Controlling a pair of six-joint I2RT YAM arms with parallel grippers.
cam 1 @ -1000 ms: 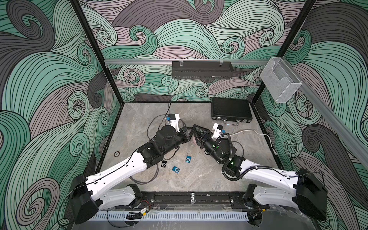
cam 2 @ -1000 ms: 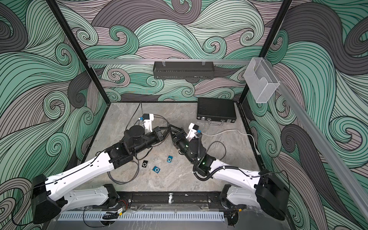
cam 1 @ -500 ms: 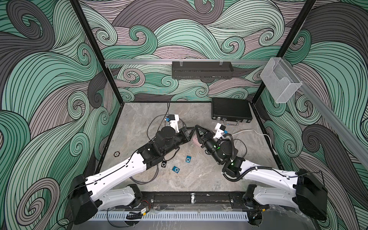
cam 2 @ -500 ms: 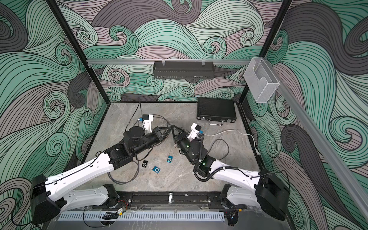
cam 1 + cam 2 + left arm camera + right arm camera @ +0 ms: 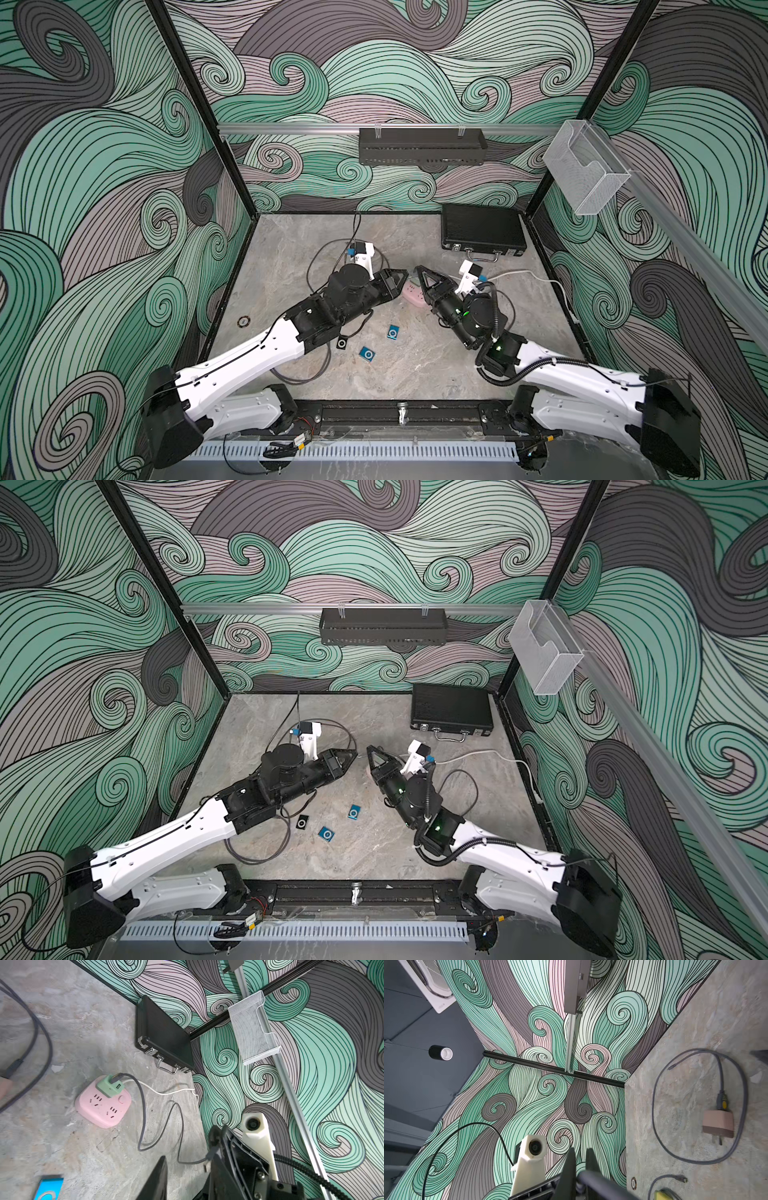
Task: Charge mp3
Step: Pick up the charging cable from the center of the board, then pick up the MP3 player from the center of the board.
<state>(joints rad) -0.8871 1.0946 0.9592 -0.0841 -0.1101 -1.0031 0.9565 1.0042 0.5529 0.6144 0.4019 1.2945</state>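
Three mp3 players loose on the tabletop just below centre in both top views, right fingers pinched tight on the grey charging cable, left fingers partly open.

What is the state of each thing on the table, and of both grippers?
power strip: green charger plugged in
grey cable: one end in green charger, other in right gripper
right gripper: shut on grey cable
left gripper: open
black case: closed
mp3 players: all unplugged
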